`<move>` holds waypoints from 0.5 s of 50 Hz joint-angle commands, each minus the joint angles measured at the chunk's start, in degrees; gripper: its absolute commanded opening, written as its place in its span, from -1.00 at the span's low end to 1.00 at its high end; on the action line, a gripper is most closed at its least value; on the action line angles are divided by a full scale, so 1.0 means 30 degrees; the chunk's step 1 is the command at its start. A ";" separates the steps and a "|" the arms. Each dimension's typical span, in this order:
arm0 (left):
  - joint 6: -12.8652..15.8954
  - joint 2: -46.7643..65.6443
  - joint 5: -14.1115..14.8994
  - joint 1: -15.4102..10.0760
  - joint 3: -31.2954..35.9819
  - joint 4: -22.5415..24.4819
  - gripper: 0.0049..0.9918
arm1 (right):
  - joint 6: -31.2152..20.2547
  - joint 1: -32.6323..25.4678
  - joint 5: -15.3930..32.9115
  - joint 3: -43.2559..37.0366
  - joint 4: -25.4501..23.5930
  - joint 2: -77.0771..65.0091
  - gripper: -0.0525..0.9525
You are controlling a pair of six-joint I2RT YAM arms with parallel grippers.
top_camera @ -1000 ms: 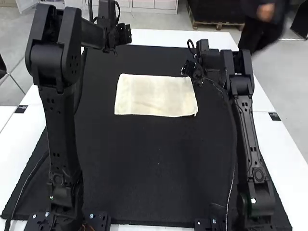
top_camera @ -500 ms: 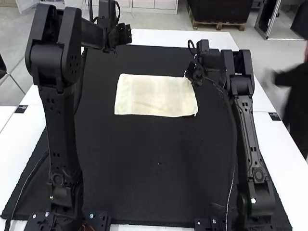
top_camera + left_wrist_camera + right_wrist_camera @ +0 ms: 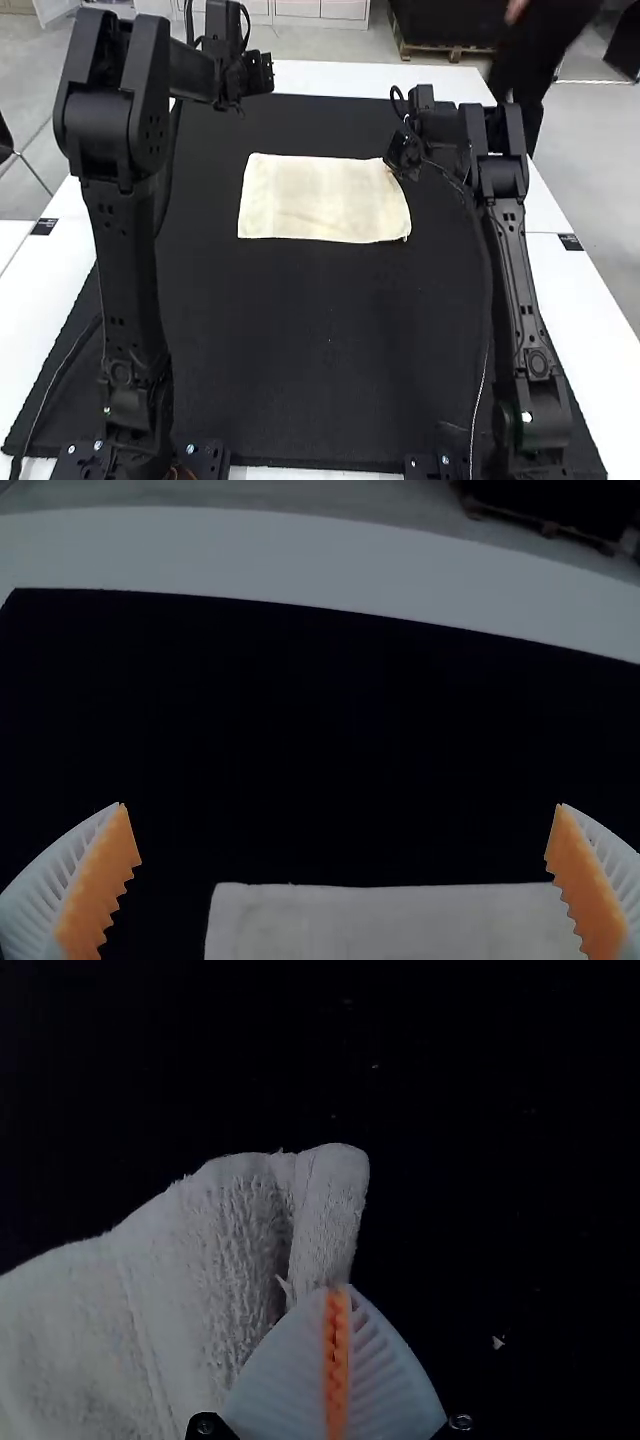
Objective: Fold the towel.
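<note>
Over there the right claw pinches one corner of the cream towel on the black mat; the left claw gapes wide.

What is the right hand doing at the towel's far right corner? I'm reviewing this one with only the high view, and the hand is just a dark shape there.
Observer: In the right wrist view, the right hand is shut, and a narrow fold of the towel runs into its fingertips.
Operator: And the left hand, is it open or shut? From above I can't tell.
Observer: Open. In the left wrist view, the orange pads of the left hand stand wide apart with nothing gripped between them.
</note>
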 commanded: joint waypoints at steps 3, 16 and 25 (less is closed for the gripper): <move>-0.0517 0.0813 0.0571 -0.0129 0.0843 -0.0055 0.94 | 0.0139 0.0143 -0.0371 -0.0013 -0.0549 0.0214 -0.92; -0.1132 0.2805 0.1156 0.0486 0.2572 -0.1139 0.94 | 0.0227 0.0202 -0.0547 -0.0042 -0.0813 -0.0694 -0.92; -0.1161 0.4328 0.1537 0.0574 0.4506 -0.2164 0.94 | 0.0373 0.0202 -0.0869 -0.0189 -0.0901 -0.1397 -0.92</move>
